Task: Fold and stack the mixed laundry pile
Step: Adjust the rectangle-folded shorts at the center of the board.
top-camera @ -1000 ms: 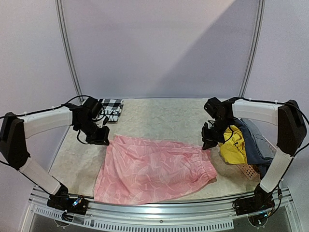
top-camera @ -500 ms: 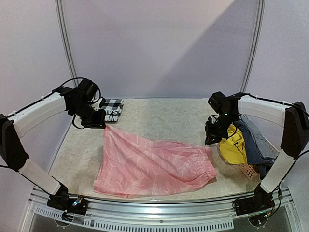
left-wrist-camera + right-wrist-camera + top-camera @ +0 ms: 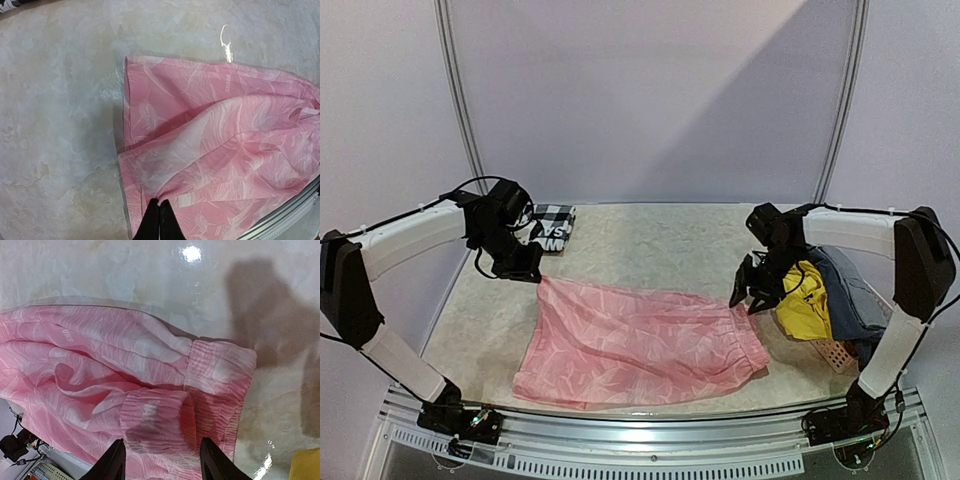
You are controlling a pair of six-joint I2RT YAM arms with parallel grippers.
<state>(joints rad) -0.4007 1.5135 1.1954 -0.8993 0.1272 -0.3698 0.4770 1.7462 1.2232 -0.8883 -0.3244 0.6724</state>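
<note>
Pink garment point(image 3: 640, 340): spread flat mid-table point(image 3: 650, 235), toward 6 o'clock; elastic waistband end faces 3 o'clock.
L gripper point(image 3: 525, 272): at that garment's 10 o'clock corner; jaws closed, pinching the cloth. Corner raised a bit, fabric puckered at the tips.
R gripper point(image 3: 750, 298): just over the waistband, 3 o'clock side; jaws apart, cloth between them.
Checked shirt point(image 3: 552, 227): blk/wht, folded, 11 o'clock on table, apart from the pink cloth.
Yellow garment point(image 3: 805, 300): heaped at 3 o'clock, just beside R gripper.
Blue-grey garment point(image 3: 848, 290): against the yellow one, nearer the 3 o'clock edge.
Basket point(image 3: 835, 352): salmon, perforated, pokes out under the heap, approx 4 o'clock.
</note>
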